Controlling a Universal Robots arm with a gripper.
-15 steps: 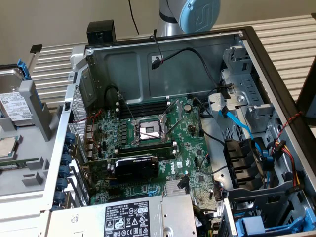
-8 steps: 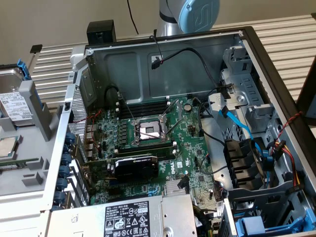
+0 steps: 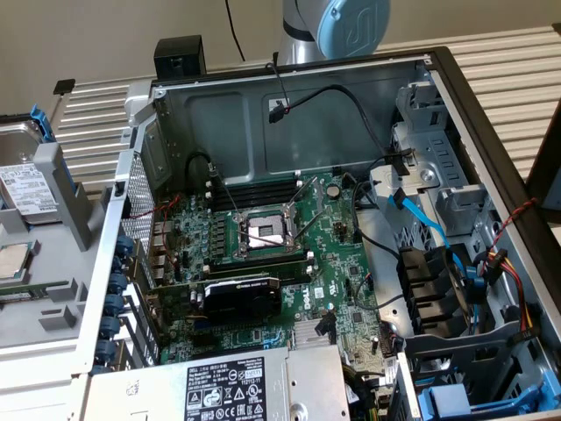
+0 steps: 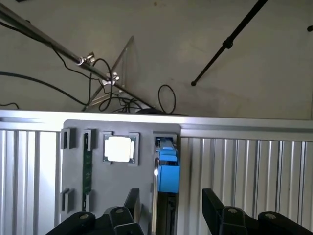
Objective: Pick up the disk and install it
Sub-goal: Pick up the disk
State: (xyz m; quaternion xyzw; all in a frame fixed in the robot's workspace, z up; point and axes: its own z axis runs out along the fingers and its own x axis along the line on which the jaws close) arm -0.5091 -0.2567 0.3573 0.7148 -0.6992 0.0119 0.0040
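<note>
Blue-framed disk (image 3: 24, 189) is sitting in a grey holder (image 3: 66, 189) at the exterior view's left edge; the gripper (image 4: 171, 208) is gaping wide, grasping nothing.

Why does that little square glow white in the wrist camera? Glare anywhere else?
Wrist view: the processor chip bounces light back and washes out white; the disk beside it keeps its blue. Exterior view: even light, soft shade inside the computer case, no harsh glare.

Silver-grey arm (image 3: 298, 37) with a rounded light-blue joint cap (image 3: 355, 22) — black, angular fingers (image 4: 213, 204), round screws (image 4: 231, 211) at their bases.
</note>
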